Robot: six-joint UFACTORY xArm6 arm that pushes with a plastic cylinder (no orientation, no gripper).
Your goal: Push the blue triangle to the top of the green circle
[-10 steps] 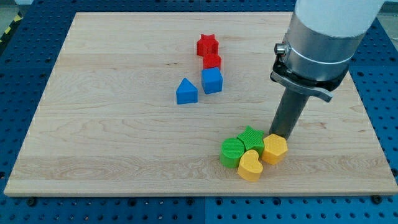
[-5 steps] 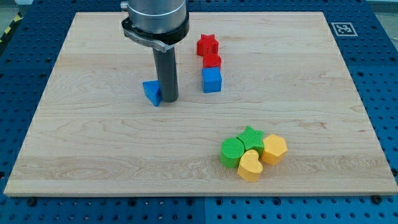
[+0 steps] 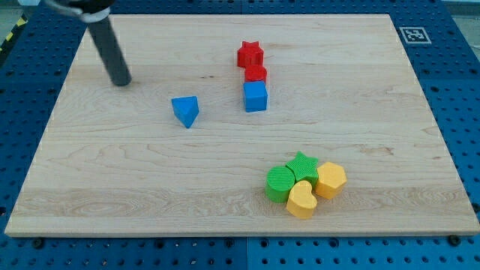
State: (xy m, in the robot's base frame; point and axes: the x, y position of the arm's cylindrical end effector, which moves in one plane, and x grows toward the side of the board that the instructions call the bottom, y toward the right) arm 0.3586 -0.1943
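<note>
The blue triangle [image 3: 185, 111] lies on the wooden board left of centre, tipped with a corner pointing down. The green circle [image 3: 280, 184] sits at the lower right, touching the green star [image 3: 303, 166] and the yellow heart [image 3: 301, 201]. My tip [image 3: 121, 82] is at the upper left of the board, well to the left of and above the blue triangle, not touching any block.
A red star [image 3: 250, 54], a red block [image 3: 256, 73] and a blue cube [image 3: 256, 97] stand in a column right of the triangle. A yellow hexagon [image 3: 331, 179] sits right of the green star. A marker tag [image 3: 415, 34] is off the board's top right corner.
My tip went from beside the yellow hexagon to the blue triangle, pushed it left and turned it, then moved away to the upper left. The other blocks stayed put.
</note>
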